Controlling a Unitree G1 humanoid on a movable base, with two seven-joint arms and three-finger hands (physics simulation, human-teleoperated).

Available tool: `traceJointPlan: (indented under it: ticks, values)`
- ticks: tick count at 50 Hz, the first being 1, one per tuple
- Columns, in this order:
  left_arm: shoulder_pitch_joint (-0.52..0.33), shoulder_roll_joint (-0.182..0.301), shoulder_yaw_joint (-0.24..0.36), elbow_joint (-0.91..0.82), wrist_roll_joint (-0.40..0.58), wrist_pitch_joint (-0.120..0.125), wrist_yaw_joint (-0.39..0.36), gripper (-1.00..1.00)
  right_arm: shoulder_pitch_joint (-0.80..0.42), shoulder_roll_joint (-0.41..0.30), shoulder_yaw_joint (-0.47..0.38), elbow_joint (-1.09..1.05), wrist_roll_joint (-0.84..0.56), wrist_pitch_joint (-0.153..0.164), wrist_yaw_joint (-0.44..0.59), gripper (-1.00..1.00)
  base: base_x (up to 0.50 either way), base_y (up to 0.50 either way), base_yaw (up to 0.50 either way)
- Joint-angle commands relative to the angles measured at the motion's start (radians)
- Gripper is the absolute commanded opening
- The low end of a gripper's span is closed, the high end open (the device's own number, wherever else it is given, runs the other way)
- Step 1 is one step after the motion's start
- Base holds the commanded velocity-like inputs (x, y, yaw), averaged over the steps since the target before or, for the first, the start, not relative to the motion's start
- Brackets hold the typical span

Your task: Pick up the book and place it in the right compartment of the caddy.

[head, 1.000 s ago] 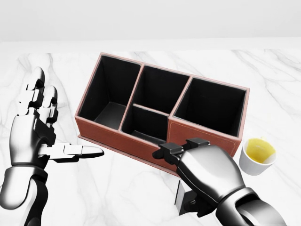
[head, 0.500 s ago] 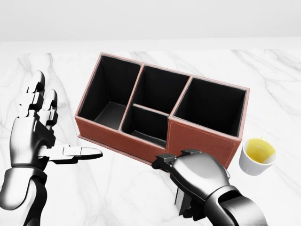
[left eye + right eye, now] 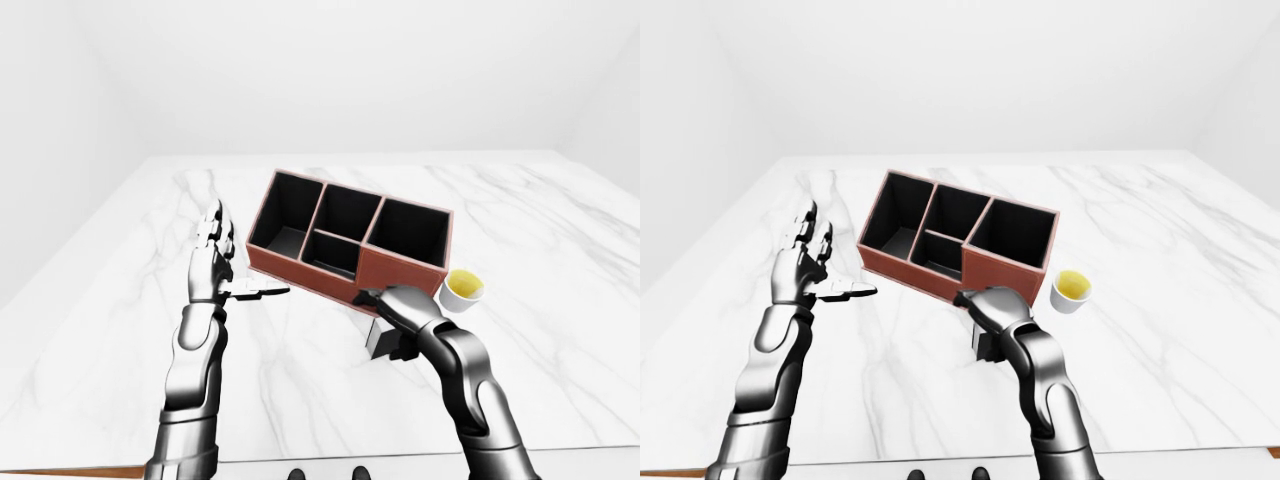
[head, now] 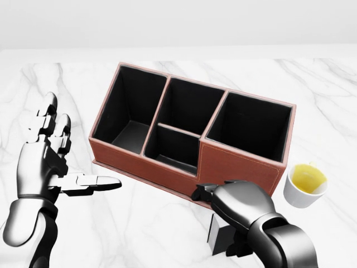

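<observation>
Right hand [image 4: 239, 215] is curled over the book [image 3: 381, 341], which stands on the tabletop [image 4: 139, 234] just below the caddy [image 4: 240, 164]. Grip is still open; book may slip or strike the wall. Left hand [image 4: 47, 162] hangs open, idle.

- The table [image 4: 312, 84] is showing a polished white marble surface with grey veins.
- The caddy [image 4: 237, 162] is presenting matt reddish-brown leather-like walls with pale stitching and a black matt lining.
- Both hands, left hand [image 4: 47, 159] and right hand [image 4: 240, 209], are showing glossy silver metal with black joints.
- The cup [image 4: 304, 187] is appearing smooth, white and glazed.
</observation>
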Motion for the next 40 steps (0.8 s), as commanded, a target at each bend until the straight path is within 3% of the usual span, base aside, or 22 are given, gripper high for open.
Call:
traceJointPlan:
  ticks: [1, 19, 40]
  values:
    - [-0.009, 0.005, 0.003, 0.031, -0.005, 0.000, 0.000, 1.00, -0.012, -0.011, -0.008, 0.072, -0.009, 0.004, -0.006, 0.36, 0.00, 0.00, 0.00]
    - [-0.001, 0.009, 0.011, 0.032, -0.014, 0.000, -0.001, 1.00, -0.031, -0.029, -0.002, 0.275, -0.042, -0.011, -0.125, 0.36, 0.00, 0.00, 0.00]
    - [0.024, 0.007, 0.014, -0.019, -0.016, 0.000, -0.006, 1.00, -0.009, -0.051, -0.017, 0.318, -0.082, 0.012, -0.169, 0.40, 0.00, 0.00, 0.00]
